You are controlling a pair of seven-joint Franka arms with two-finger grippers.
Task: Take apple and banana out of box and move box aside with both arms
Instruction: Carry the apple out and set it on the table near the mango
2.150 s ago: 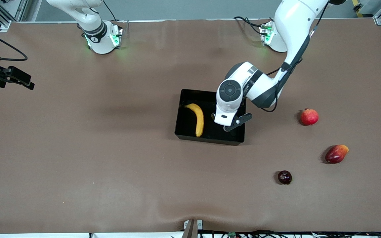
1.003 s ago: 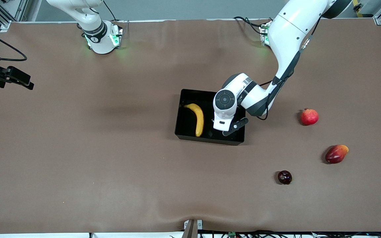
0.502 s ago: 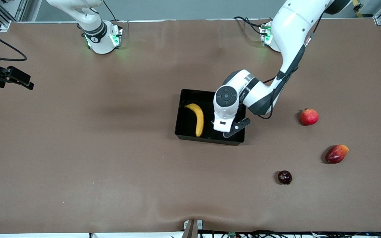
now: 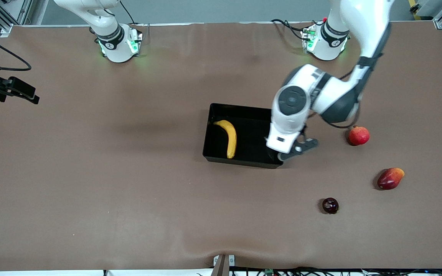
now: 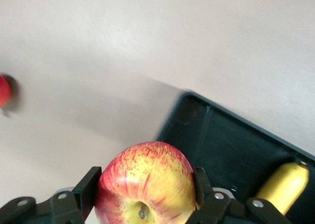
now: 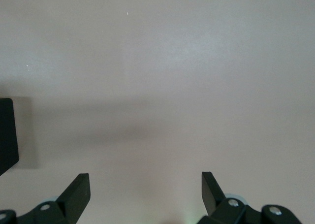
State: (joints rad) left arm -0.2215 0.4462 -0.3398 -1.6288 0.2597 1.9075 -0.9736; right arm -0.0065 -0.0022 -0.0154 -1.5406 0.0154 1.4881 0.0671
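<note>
My left gripper is shut on the apple, red-and-yellow blotchy, stem end toward the camera. In the front view the left gripper hangs over the corner of the black box toward the left arm's end; the hand hides the apple there. The yellow banana lies in the box at the side toward the right arm's end, and it also shows in the left wrist view inside the box. My right gripper is open and empty over bare table; that arm waits.
A red pomegranate lies on the table toward the left arm's end. An oval red-orange mango and a small dark round fruit lie nearer the front camera. The brown table cover is bare toward the right arm's end.
My left gripper dipped into the box, then rose and swung toward the left arm's end, now over the box's corner. The banana and the right arm have not moved.
</note>
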